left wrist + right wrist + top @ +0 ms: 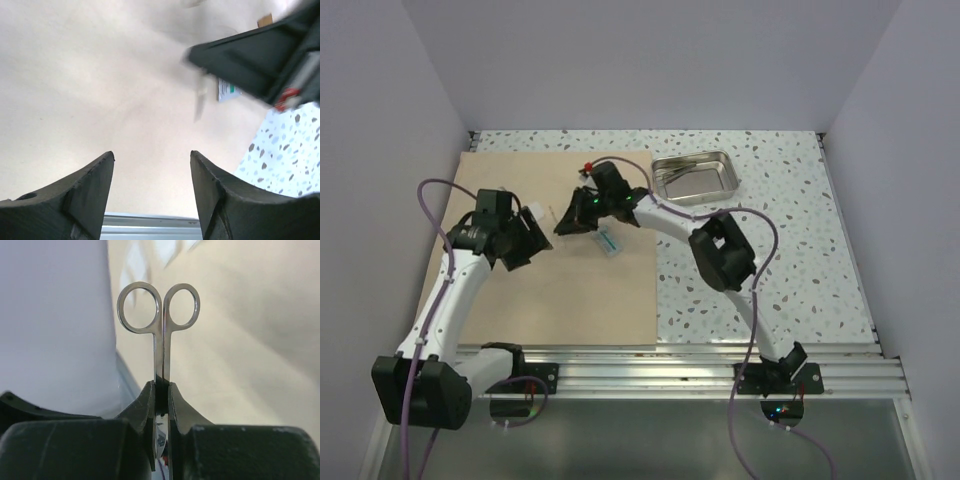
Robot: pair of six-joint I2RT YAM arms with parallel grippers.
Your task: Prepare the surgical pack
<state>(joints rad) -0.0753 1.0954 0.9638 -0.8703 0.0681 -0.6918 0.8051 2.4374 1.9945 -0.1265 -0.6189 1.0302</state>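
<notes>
The tan wrap sheet [570,300] lies flat on the left half of the table. The shiny steel tray [731,180] stands beyond its far right corner and holds several thin instruments [680,172]. My right gripper [568,222] hangs over the sheet's far middle and is shut on a pair of steel scissors [158,307], whose finger rings point away from the gripper [161,385]. My left gripper [538,238] is close to its left, open and empty [151,155] above the sheet [100,75]. A small white and green packet [608,242] lies on the sheet and also shows in the left wrist view [227,91].
The speckled tabletop [770,270] lies right of the sheet. Grey walls close in the left, back and right sides. A metal rail [670,370] runs along the near edge. The right arm's elbow [720,250] stands beside the sheet's right edge.
</notes>
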